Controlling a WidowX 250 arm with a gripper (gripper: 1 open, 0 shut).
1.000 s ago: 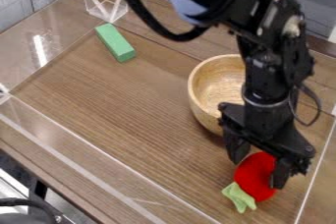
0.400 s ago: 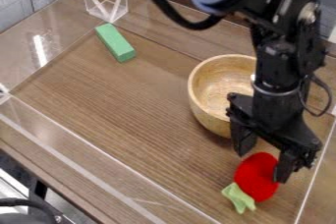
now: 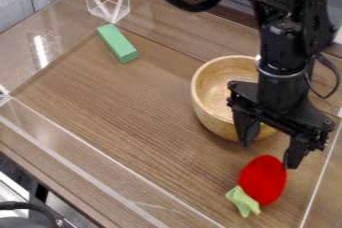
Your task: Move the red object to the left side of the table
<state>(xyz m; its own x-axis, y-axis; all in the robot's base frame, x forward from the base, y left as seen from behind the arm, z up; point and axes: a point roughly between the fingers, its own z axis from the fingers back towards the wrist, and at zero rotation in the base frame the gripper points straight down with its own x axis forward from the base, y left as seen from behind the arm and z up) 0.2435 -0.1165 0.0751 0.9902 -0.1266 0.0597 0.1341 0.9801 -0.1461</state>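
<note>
No readable text, label, brand, number or sign appears on anything here

red object [image 3: 263, 178], table's [image 3: 120, 122] near-right corner

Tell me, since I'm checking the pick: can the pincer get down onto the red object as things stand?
Probably yes. The pincer hangs open just above the red object, nothing lies between them, and the wooden bowl sits to one side.

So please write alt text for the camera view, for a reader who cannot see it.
An open black gripper hangs just above a red toy fruit lying near the wooden table's right front corner. A wooden bowl sits behind it, a green block far left.
</note>
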